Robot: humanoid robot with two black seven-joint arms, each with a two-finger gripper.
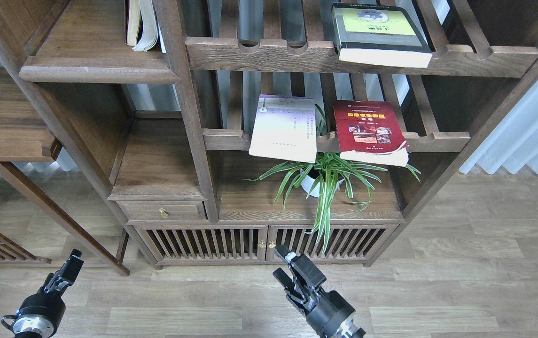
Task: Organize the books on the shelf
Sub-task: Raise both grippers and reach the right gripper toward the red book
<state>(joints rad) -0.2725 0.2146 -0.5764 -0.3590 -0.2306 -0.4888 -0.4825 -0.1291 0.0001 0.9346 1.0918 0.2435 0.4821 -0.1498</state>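
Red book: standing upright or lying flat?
Lying flat. The red book rests cover-up across the slatted rack, its front edge overhanging the notched rail, above the plant.

Grey-brown plank floor [461, 281] below; white pleated curtain [527, 136] at right; slatted cabinet doors [259, 241] with brass knobs, small drawer [163, 211], potted spider plant [325, 178]

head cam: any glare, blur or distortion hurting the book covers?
Head view: sharp focus, even soft light, no motion blur. Red paperback cover photos and title show clearly; white-lavender paperback looks pale and washed, print too small to read. Yellow-green volume is whole, just below the top edge. Bookcase uprights splay outward, a wide-angle effect. Cabinet interiors fall in shadow.
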